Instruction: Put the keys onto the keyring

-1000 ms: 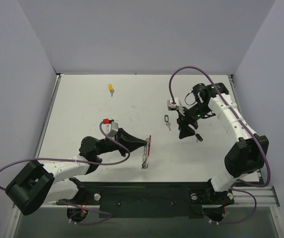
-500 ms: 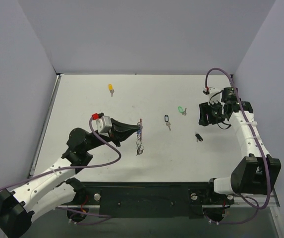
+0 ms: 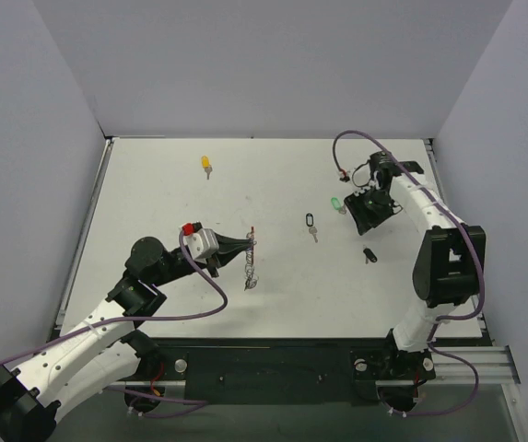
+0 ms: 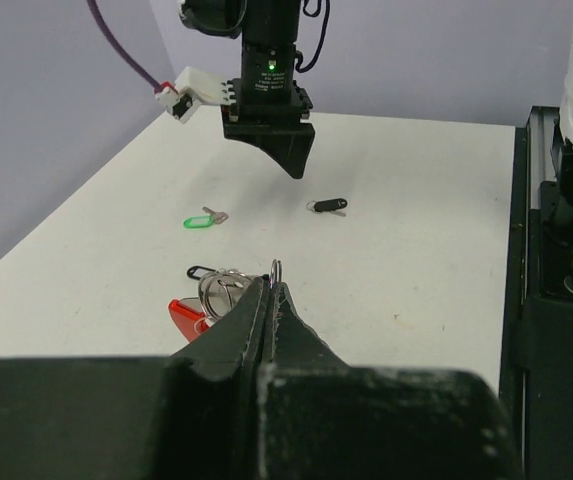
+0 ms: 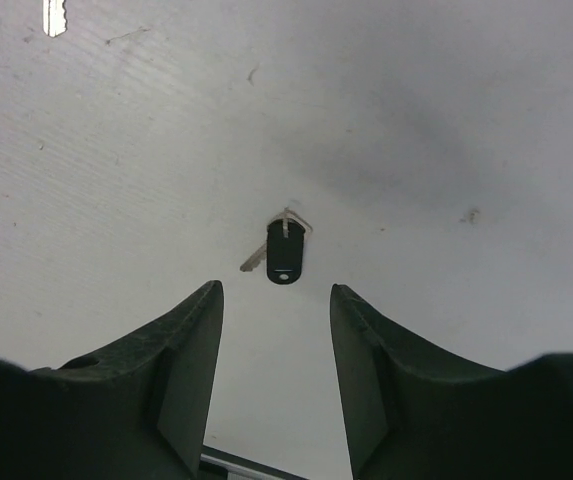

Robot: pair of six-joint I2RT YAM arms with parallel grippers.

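**Right hand lined up over the black key, ring held ready**

The right hand (image 5: 273,298) hovered with its fingers apart. In its wrist view the black key (image 5: 284,255) lay flat on the surface (image 3: 153,212), ahead of the gap between the fingers. The likely step was picking up that key.

To do it well, the hand would need to drop straight down with one finger on each side of the plastic head. The fingertips would have to reach the surface, since so thin a key is easily missed or flicked away. Gripping the head alone would leave the hole end free for threading.

The left hand (image 4: 269,296) was pressed together on the keyring (image 4: 186,316), holding it well above the surface near the middle, with the silver pieces hanging below. It would help to keep the ring steady there.

The overhead view showed:
- Four loose keys:
  - the black one
  - a green key (image 3: 337,204) just beside the right hand
  - a yellow key (image 3: 206,165) well apart, towards the far left
  - a small silver key (image 3: 313,236) whose head colour I could not tell
- One black-outlined tag (image 3: 310,221), just beside that silver key
- One keyring
- Two hands
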